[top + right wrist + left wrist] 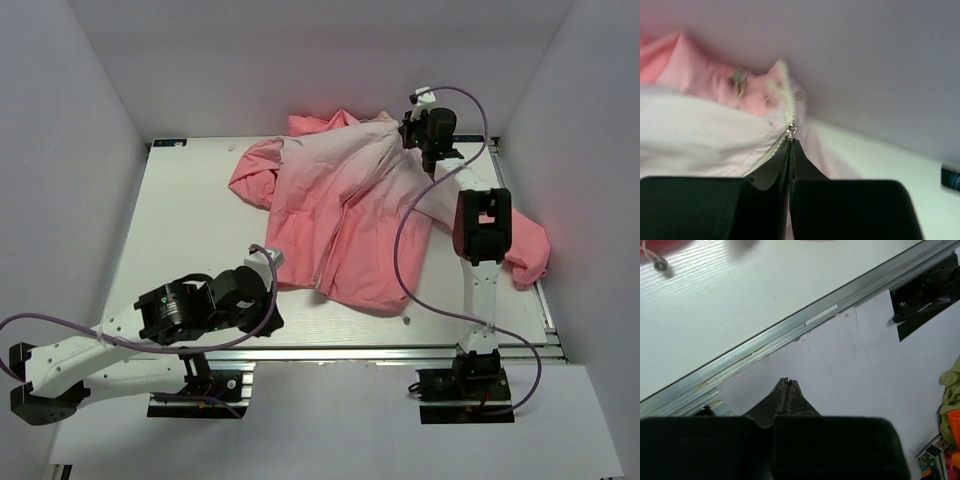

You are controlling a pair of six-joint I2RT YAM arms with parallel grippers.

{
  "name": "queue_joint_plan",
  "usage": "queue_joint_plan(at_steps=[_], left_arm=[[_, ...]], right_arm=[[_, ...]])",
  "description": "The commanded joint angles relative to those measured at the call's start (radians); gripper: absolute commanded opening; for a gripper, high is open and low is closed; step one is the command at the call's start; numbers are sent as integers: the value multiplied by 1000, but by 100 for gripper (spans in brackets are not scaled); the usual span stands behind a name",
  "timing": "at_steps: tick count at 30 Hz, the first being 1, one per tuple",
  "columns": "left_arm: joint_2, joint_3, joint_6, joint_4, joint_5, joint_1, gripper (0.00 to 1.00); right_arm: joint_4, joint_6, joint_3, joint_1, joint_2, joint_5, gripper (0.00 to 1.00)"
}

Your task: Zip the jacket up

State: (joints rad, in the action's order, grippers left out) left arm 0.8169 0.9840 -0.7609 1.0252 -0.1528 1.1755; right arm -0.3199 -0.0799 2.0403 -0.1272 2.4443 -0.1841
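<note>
Jacket [340,215]: thin, crinkled pink fabric, heaped on white woodgrain surface [180,230]. Right claw [791,142]: closed tight, tips at metal zipper slider [792,131]. Left claw [785,382]: closed, empty.

**Top view.** The right arm [478,240] crosses the jacket [340,210] and hides a strip of cloth and part of one sleeve.

**Right wrist view.** The right pincer [790,142] is closed at the zipper slider [791,131]. The pinched part is hidden between its fingers. A small metal fitting [738,82] is too blurred to identify. A dark object [951,176] is cut by the right edge.

**Left wrist view.** Olive and orange items [951,405] are cut by the right edge. A pink-red blur [655,246] is cut by the top edge. Just below it, a small round piece [660,265] is indistinct.
</note>
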Motion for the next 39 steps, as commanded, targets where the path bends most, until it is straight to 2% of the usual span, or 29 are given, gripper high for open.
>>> queue_joint_plan(at_steps=[1,3,4,5,6,7,8,9,12,13,14,15,16,19,20,22,23,26,27,31,35,39], left_arm=[[13,61,11,15,-74,1,0],[28,88,52,-39,-169,1,0],[31,88,72,-74,-192,0,3],[37,88,109,-146,-211,0,13],[47,87,124,-177,-249,0,47],[82,88,133,-242,-278,-2,65],[108,88,164,-282,-298,-5,79],[134,84,182,-324,-350,-8,98],[281,107,235,-433,-354,-120,98],[354,119,250,-462,-243,-185,98],[388,142,245,-509,-181,-332,98],[416,146,247,-540,-106,-408,98],[445,150,239,-607,14,-556,98],[592,197,161,-744,291,-790,98],[682,250,160,-775,355,-825,98],[776,318,138,-847,438,-875,98],[824,356,130,-869,506,-878,98],[1006,540,129,-901,588,-886,98],[1101,667,130,-893,607,-886,98],[1315,946,141,-846,709,-886,98],[1424,1041,133,-899,757,-883,98],[1478,1076,137,-938,800,-869,98]], right_arm=[[-24,-93,-196,-95,-226,-207,0],[-1,-116,-318,-129,-308,-232,0],[21,-118,-345,-138,-330,-242,0],[27,-113,-374,-152,-352,-236,0],[25,-113,-406,-175,-390,-233,0],[24,-115,-455,-186,-405,-221,0],[25,-110,-475,-195,-418,-207,0],[33,-100,-488,-210,-436,-190,0],[44,-51,-525,-224,-465,-185,0],[26,-44,-544,-224,-478,-193,0],[7,-43,-596,-226,-491,-205,0],[-13,-43,-623,-226,-517,-201,0],[-43,-43,-649,-224,-530,-195,0],[-47,-84,-715,-227,-567,-196,0],[-45,-98,-729,-230,-574,-196,0],[-60,-118,-767,-235,-587,-183,0],[-56,-132,-773,-238,-588,-181,0],[-131,-167,-833,-255,-622,-132,0],[-158,-172,-866,-262,-628,-120,0],[-342,-153,-942,-275,-654,-2,0],[-637,-152,-1023,-288,-676,127,0],[-895,-198,-1068,-316,-663,170,0]])
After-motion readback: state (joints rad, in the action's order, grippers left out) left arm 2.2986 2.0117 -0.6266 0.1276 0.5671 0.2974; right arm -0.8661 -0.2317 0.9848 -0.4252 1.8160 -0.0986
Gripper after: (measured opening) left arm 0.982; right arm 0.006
